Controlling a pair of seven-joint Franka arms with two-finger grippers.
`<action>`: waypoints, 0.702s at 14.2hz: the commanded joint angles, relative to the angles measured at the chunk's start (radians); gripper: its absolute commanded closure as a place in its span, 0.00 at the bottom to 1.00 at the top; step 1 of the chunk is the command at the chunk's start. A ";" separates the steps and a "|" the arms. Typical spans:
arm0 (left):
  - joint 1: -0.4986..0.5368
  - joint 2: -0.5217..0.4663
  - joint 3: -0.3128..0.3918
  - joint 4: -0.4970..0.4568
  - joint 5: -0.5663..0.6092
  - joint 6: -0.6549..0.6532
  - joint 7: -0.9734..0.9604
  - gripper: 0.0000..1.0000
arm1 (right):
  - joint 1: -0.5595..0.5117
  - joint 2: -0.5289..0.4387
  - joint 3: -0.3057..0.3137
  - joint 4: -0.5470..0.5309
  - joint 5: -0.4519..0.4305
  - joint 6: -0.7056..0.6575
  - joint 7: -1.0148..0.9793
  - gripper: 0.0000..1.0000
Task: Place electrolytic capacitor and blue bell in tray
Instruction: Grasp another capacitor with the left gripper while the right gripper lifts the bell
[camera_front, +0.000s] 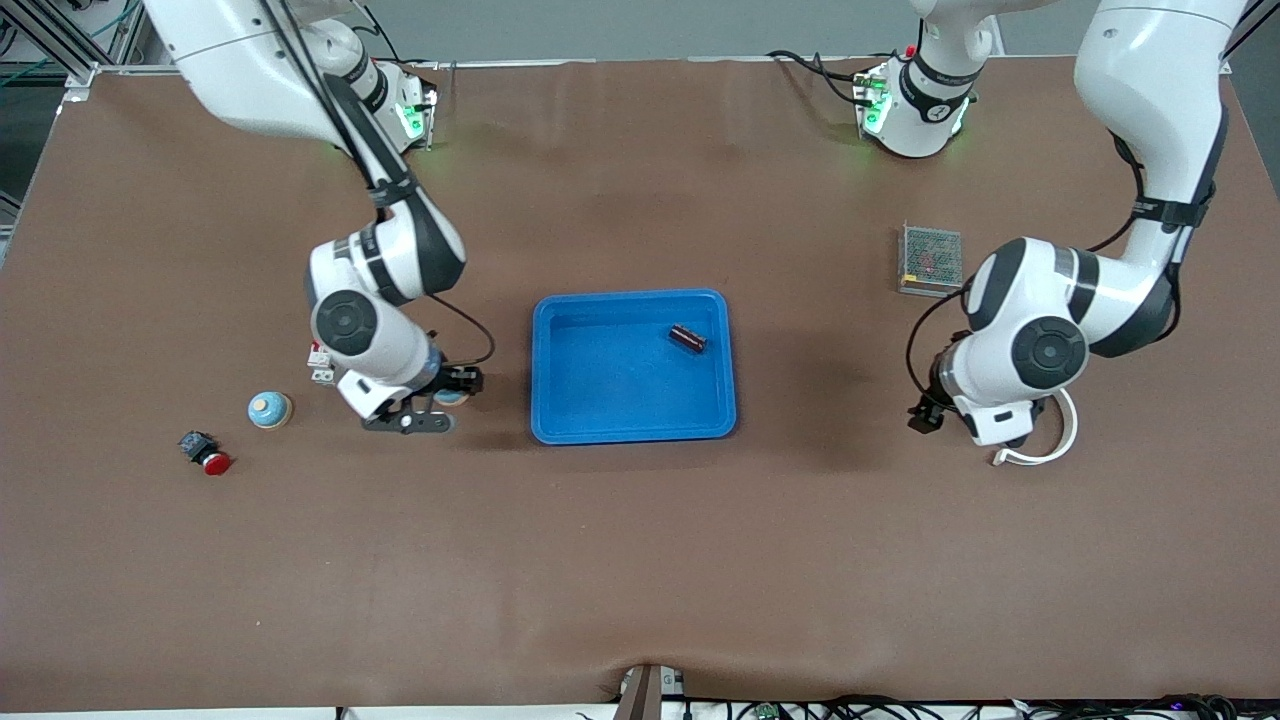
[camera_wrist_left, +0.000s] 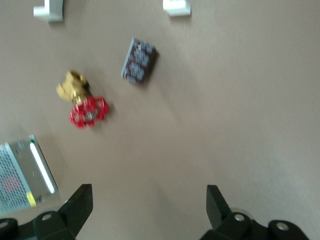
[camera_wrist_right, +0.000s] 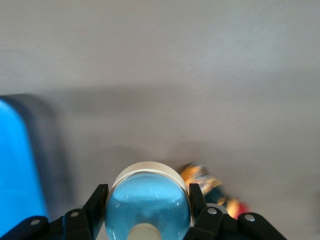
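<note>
On the brown table the shallow bright-blue plastic tray (camera_front: 633, 366) already holds the small dark cylinder capacitor (camera_front: 687, 338). Beside the tray, toward the right arm's end, my right gripper (camera_front: 440, 398) is clamped on the round light-blue bell (camera_wrist_right: 148, 204). It could slip from my fingers, because the dome is smooth. Another blue bell (camera_front: 270, 409) and a red push button (camera_front: 206, 453) lie further from the tray, out of the way. My left gripper (camera_wrist_left: 149, 210) moves with fingers apart.

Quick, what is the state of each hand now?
Left hand: open, holding nothing, over bare table.
Right hand: closed on the blue bell, over the table beside the tray.
</note>
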 joint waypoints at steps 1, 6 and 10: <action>0.047 0.025 -0.009 -0.007 0.038 0.049 0.077 0.00 | 0.100 -0.005 -0.008 0.026 0.008 -0.009 0.184 0.45; 0.162 0.114 -0.011 -0.007 0.104 0.177 0.255 0.05 | 0.201 0.002 -0.008 0.033 0.010 0.025 0.327 0.45; 0.176 0.154 -0.009 -0.013 0.150 0.219 0.276 0.21 | 0.260 0.028 -0.008 0.033 0.010 0.104 0.417 0.45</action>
